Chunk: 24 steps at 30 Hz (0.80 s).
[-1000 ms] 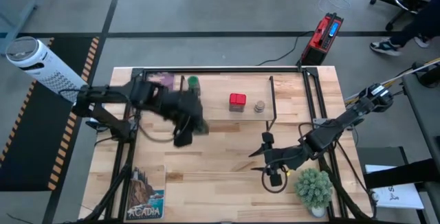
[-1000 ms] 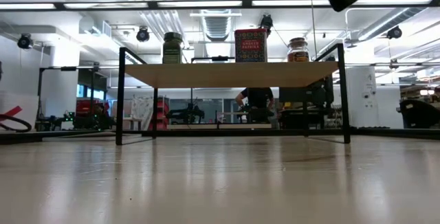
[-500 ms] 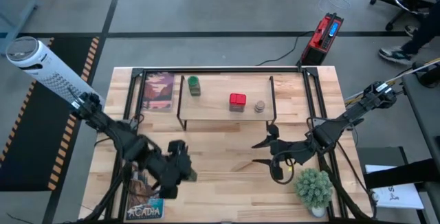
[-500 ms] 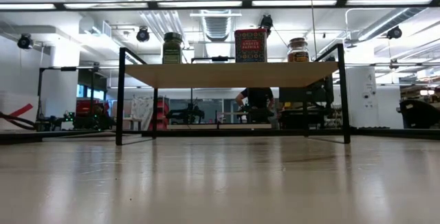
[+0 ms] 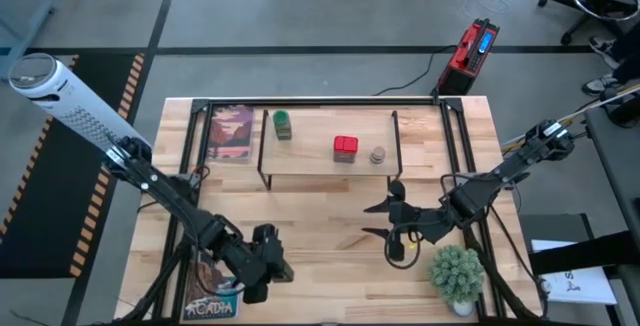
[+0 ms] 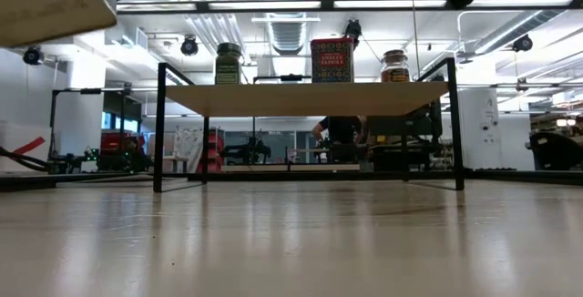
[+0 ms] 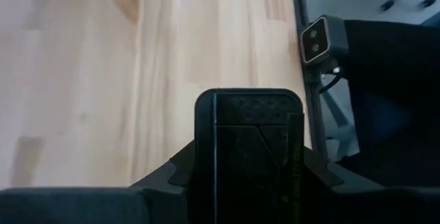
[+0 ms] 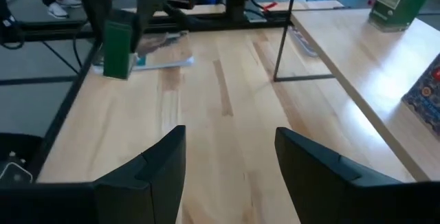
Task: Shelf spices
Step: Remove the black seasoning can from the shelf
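Note:
The shelf stands at the table's far middle. On it stand a green-lidded jar, a red tin and a small round jar. My left gripper hangs over the table's near left part, shut on a dark olive square tin. The same tin shows upright in the right wrist view, and large at the low view's upper left. My right gripper stands open in front of the shelf's right end, holding nothing. My left gripper pinches the tin between its two fingers, one on each of two opposite sides. The fingers slant down at it from the table's left. The tin stands upright in the hold, lifted clear of the table.
A picture book lies at the near left corner, close under the left gripper. Another book lies left of the shelf. A potted plant stands at the near right, beside the right gripper. Bare tabletop lies between the grippers.
My left gripper has swung from just in front of the shelf's left end toward the table's near edge and down, carrying the tin with it, still shut on it. My right gripper has rolled a little about its own axis and shifted slightly toward the shelf and up.

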Each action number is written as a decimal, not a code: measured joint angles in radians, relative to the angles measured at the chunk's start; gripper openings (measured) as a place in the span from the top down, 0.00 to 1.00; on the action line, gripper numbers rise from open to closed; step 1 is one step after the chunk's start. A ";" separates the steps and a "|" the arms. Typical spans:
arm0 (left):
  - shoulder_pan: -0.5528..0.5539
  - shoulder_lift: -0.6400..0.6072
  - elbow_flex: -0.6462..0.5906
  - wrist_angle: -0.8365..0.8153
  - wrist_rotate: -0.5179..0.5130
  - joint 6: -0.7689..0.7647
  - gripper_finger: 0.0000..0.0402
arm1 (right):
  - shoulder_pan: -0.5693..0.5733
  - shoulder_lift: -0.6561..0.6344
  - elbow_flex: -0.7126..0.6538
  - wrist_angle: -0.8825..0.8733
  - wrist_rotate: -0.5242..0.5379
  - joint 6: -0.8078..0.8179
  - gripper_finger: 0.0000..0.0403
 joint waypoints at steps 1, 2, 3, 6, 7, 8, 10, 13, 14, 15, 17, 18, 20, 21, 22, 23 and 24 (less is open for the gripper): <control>0.000 0.011 -0.001 0.020 0.006 0.000 0.68 | 0.000 0.005 0.000 0.006 0.001 0.000 0.51; 0.000 0.023 0.002 0.031 0.018 0.000 0.68 | 0.000 0.009 0.000 0.004 0.002 0.000 0.51; 0.002 0.035 0.008 0.032 0.035 0.000 0.68 | 0.000 0.015 0.000 0.002 0.002 0.000 0.51; 0.002 0.084 0.047 0.024 0.059 0.007 0.68 | -0.004 0.037 0.000 0.002 0.005 0.001 0.51; 0.002 0.100 0.064 0.009 0.059 0.010 0.68 | -0.004 0.039 0.000 -0.002 0.004 0.003 0.51; 0.002 0.117 0.084 -0.018 0.059 0.012 0.68 | -0.005 0.041 0.000 0.000 0.005 0.006 0.51; 0.002 0.154 0.125 -0.065 0.059 0.016 0.68 | -0.006 0.043 0.000 0.004 0.005 0.008 0.51; 0.002 0.214 0.170 -0.118 0.058 0.018 0.68 | -0.006 0.044 0.000 0.003 0.005 0.010 0.51; 0.002 0.234 0.179 -0.126 0.055 0.022 0.68 | -0.006 0.043 0.000 0.003 0.005 0.009 0.51; 0.002 0.251 0.186 -0.125 0.049 0.024 0.68 | -0.006 0.042 0.000 0.003 0.005 0.008 0.51; 0.005 0.277 0.197 -0.124 0.031 0.022 0.68 | -0.006 0.042 0.000 0.003 0.005 0.008 0.51; 0.006 0.284 0.200 -0.124 0.024 0.018 0.68 | -0.006 0.042 0.000 0.002 0.005 0.007 0.51; 0.007 0.294 0.200 -0.122 0.007 0.001 0.68 | -0.006 0.041 0.000 0.002 0.005 0.007 0.51; 0.008 0.295 0.196 -0.120 -0.001 -0.011 0.68 | -0.006 0.041 0.000 0.003 0.005 0.008 0.51; 0.008 0.296 0.188 -0.121 -0.003 -0.025 0.68 | -0.006 0.041 0.000 0.002 0.005 0.007 0.51; 0.008 0.296 0.181 -0.125 -0.005 -0.038 0.68 | -0.006 0.041 0.000 0.002 0.005 0.007 0.51; 0.008 0.296 0.174 -0.126 -0.006 -0.051 0.68 | -0.006 0.041 0.000 0.003 0.005 0.007 0.51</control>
